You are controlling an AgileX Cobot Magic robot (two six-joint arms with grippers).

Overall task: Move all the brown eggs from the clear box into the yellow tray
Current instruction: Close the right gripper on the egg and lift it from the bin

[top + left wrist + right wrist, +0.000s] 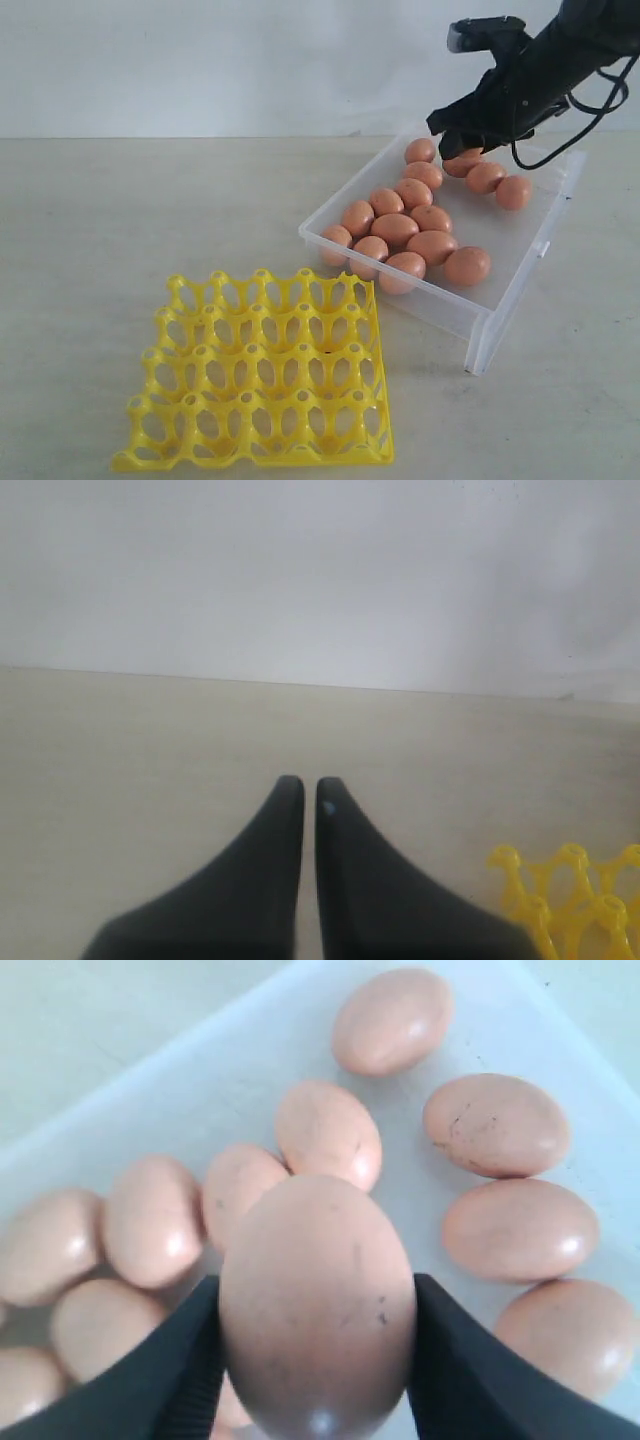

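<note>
Brown eggs (410, 228) lie in the clear box (520, 255); your right claw (462, 138) is clamped on one egg (317, 1300) by its sides, so it cannot slip. Left claw (309, 792), together and empty, sits near the yellow tray (260, 385).

Glossy brown eggs (395, 229) — translucent plastic clear box (432, 301)

Pale table (100, 250): you see two items resting on it. The clear box (440, 308) sits close to the far edge. The yellow tray (250, 461) lies farther from that edge, apart from the box and apparently flat.
</note>
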